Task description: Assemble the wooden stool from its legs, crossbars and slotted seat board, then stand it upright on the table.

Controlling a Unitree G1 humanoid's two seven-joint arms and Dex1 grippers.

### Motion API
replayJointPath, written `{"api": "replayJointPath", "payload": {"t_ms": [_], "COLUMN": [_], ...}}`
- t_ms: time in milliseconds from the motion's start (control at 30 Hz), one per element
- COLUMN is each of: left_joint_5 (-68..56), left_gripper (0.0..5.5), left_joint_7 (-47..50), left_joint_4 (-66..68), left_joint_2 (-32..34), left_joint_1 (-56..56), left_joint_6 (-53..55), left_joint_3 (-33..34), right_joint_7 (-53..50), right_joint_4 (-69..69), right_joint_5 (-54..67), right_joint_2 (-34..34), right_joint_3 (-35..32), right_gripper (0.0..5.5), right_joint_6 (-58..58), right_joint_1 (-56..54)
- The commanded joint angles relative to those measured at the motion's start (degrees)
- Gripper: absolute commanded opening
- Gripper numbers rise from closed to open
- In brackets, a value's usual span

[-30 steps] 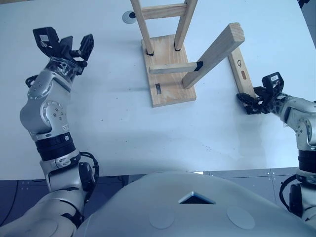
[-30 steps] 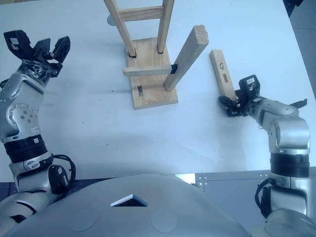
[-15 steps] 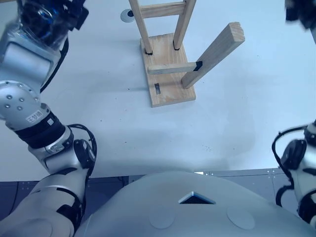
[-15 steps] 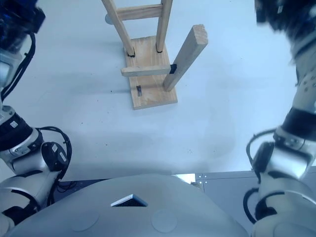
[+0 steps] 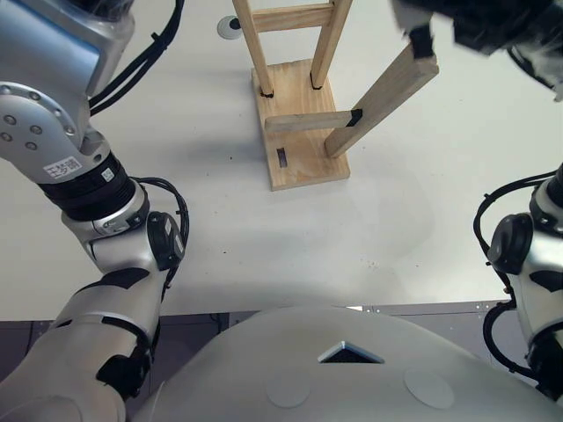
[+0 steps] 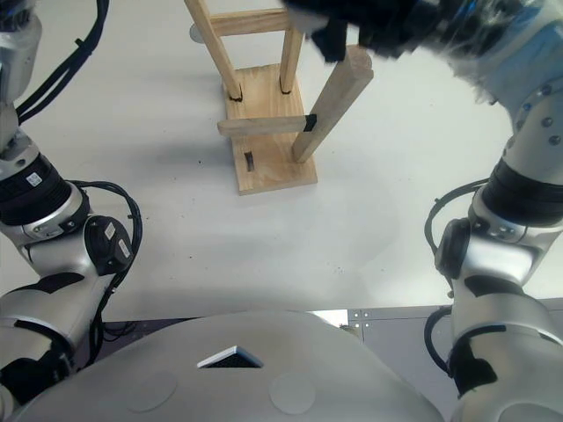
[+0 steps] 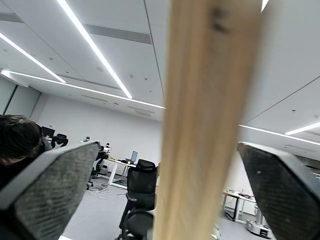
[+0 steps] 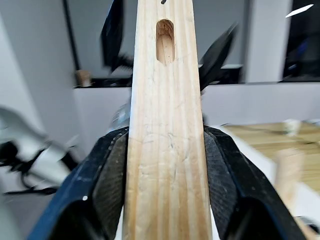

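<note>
Left wrist view gave me the left jaws released, their grey pebbled pads (image 7: 50, 185) standing wide on either side of a pale, straight-grained loose leg (image 7: 210, 125), not gripping it. At twelve o'clock on the bench (image 5: 202, 202) lay the flat seat board (image 5: 308, 167), with two legs (image 5: 255, 53) upright in it and a third leg (image 5: 383, 101) leaning toward two o'clock. The right jaws were clenched on the loose leg's near end. Its long axis ran straight from them to the left jaws, slot (image 8: 165, 42) facing the camera.

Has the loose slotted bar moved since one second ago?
Yes. The bar left the table right of the seat board; the right end effector holds it up.
</note>
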Motion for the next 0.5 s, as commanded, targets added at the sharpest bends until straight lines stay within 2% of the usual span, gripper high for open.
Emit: {"api": "replayJointPath", "payload": {"t_ms": [33,500], "left_joint_5": [-2.17,-8.81], "left_gripper": [4.89,2.84], "left_joint_7": [-0.82,-1.66], "left_joint_4": [0.26,-0.64], "left_joint_2": [0.92,3.23], "left_joint_1": [0.89,2.62], "left_joint_6": [-0.58,-2.17], "left_joint_3": [0.32,1.08], "right_joint_7": [1.95,4.28], "right_joint_4": [-0.12,0.99], "right_joint_5": [0.38,0.78], "right_joint_2": [-2.52,-3.67], "right_joint_3": [0.87,1.54], "right_gripper": [2.03,2.03], "right_joint_6": [1.20,2.74], "right_joint_1": [1.07,1.66]}}
